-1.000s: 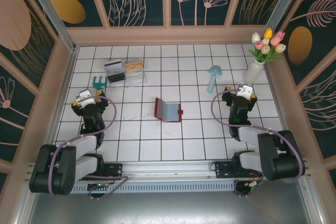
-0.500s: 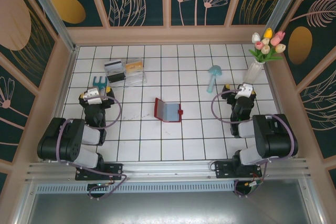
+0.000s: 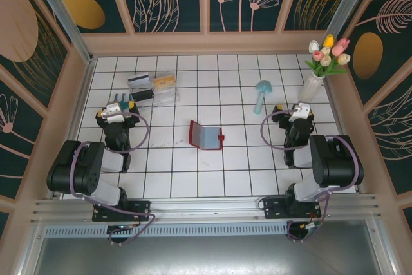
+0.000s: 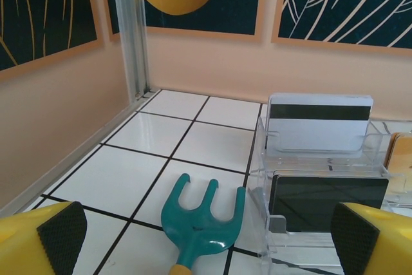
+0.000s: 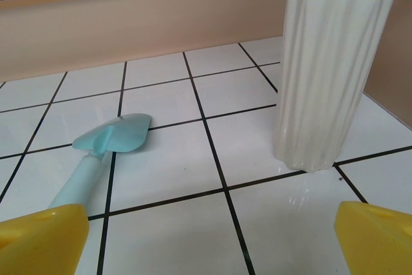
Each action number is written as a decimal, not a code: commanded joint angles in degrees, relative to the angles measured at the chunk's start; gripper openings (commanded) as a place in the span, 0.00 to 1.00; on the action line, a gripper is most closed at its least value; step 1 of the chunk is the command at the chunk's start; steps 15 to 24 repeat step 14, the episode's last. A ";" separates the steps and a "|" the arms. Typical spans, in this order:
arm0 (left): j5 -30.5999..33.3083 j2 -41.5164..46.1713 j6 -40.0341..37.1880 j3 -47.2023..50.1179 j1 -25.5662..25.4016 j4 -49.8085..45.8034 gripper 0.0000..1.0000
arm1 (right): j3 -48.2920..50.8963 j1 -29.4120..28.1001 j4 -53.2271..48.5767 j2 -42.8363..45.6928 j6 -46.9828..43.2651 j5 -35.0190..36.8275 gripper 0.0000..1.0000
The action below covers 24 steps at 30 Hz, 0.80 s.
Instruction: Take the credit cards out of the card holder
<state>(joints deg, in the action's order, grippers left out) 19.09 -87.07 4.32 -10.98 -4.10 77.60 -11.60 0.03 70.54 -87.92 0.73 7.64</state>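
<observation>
The left gripper (image 4: 206, 243) stood with its jaws spread wide and nothing between them. Its 2 yellow fingers (image 4: 45, 239) sat at the bottom corners of the left wrist view. Just ahead of them lay a teal rake (image 4: 203, 220), tines pointing away. Right of the rake stood a clear plastic box (image 4: 322, 236) with the credit cards (image 4: 318, 125) upright in it: a pale one with a black stripe at the back, a dark one in front, and a tan one at the right edge.

The right gripper (image 5: 206, 236) was likewise released and empty. Ahead of it to the left lay a pale blue trowel (image 5: 106, 143) flat on the white tiles. A white ribbed vase (image 5: 331, 62) stood to the right, holding tulips (image 3: 328, 53).

From above, the card holder (image 3: 206, 135) lay open at the middle of the table (image 3: 244, 172), between the 2 arms and well apart from both. Its red cover faced left and its pale grey-blue inside faced up. I could not tell whether any cards sat in its pockets.
</observation>
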 commanded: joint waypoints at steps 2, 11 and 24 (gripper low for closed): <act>0.97 -0.39 0.65 -0.62 0.41 -0.17 0.99 | -0.92 0.47 2.49 -0.39 1.03 -1.66 0.99; 0.83 -0.65 0.78 -1.28 0.43 -1.18 0.99 | -0.92 0.49 2.49 -0.38 1.03 -1.66 0.99; 0.78 -0.47 0.75 -0.97 0.36 -0.70 0.99 | -0.87 0.49 2.65 -0.38 1.03 -1.73 0.99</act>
